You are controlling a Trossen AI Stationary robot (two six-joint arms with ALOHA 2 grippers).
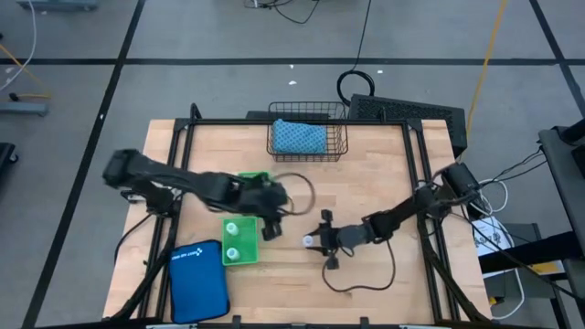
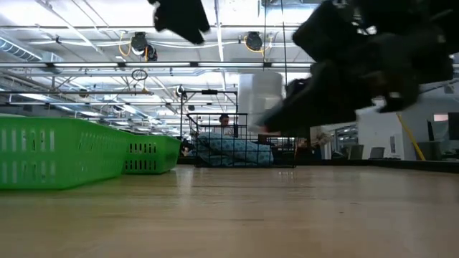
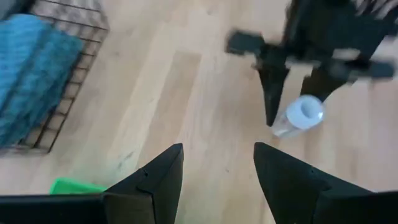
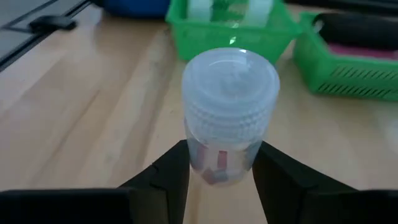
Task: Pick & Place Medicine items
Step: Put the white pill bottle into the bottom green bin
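Observation:
A small white round bottle [image 4: 230, 99] sits between the fingers of my right gripper [image 1: 315, 240], right of the table's middle. My left gripper [image 1: 271, 228] hangs open above the table just left of it, with nothing between its fingers [image 3: 163, 174]. Two more white bottles stand in a green basket [image 1: 239, 240] near the front. A second green basket [image 4: 348, 62] holds a black and a pink oblong piece; in the high view my left arm covers most of it. My right gripper pinches the bottle's body [image 4: 217, 158] below the ribbed cap between its two fingers [image 4: 168, 180]. The fingers come nearly level from the table's right side. The bottle stands roughly upright with its cap [image 3: 308, 112] on top, lifted clear of the table.
A blue zip pouch [image 1: 196, 279] lies at the front left beside the green basket. A wire basket [image 1: 308, 137] holding a teal cloth stands at the far edge. A black cable [image 1: 361, 274] loops on the wood under my right arm.

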